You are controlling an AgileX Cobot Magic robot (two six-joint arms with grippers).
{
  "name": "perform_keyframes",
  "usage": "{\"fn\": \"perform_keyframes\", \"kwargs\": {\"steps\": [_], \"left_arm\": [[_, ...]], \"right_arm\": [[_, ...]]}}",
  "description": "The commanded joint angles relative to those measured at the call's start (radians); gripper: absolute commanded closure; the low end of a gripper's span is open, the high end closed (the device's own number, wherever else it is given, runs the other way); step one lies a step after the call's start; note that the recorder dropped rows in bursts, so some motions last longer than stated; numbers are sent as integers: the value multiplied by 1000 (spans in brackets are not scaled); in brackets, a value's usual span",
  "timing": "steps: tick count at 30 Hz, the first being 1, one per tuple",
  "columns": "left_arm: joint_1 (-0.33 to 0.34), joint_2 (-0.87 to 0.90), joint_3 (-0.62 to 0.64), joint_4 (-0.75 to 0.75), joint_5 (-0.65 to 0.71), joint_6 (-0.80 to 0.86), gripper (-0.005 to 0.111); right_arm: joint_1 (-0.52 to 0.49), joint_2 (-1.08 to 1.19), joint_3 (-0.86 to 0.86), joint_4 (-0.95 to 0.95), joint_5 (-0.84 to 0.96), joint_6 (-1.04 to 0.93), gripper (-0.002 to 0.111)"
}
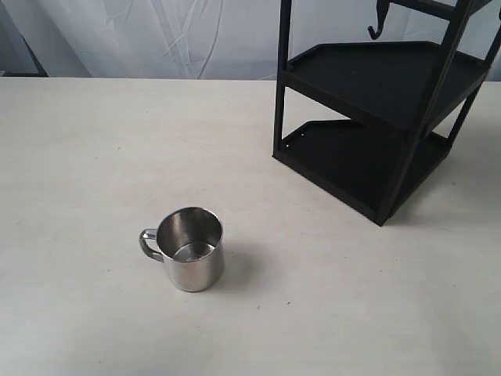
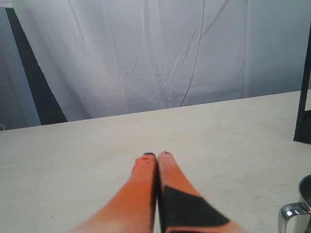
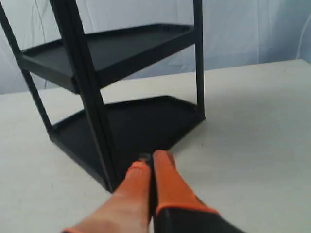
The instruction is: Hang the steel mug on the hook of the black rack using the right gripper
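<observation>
The steel mug [image 1: 190,248] stands upright on the pale table, handle pointing left; its handle and rim edge also show in the left wrist view as the mug [image 2: 297,211]. The black rack [image 1: 376,117] stands at the back right, and the hook [image 1: 376,28] hangs near its top. Neither gripper shows in the exterior view. My right gripper [image 3: 151,159] is shut with nothing between its orange pads, close in front of the rack [image 3: 121,121]. My left gripper [image 2: 156,156] is shut and empty above bare table, to one side of the mug.
A white wrinkled curtain [image 1: 156,35] hangs behind the table [image 1: 94,157]. A dark strip [image 2: 36,82] shows beside the curtain in the left wrist view. The rack's lower tray [image 1: 352,160] rests on the tabletop.
</observation>
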Motion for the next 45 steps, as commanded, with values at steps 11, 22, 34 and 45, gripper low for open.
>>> {"fn": "perform_keyframes", "kwargs": {"steps": [11,22,34,45], "left_arm": [[-5,-5,0,1,-5,-2,105],[-5,-5,0,1,-5,-2,105],[-5,-5,0,1,-5,-2,105],[-5,-5,0,1,-5,-2,105]], "right_arm": [[-4,-7,-3,866,-398,221,109],[-4,-7,-105,917,-77,308,109],[-4,603,-485,905,365,-613,109],[420,1289,-909,563,368,-547,109]]}}
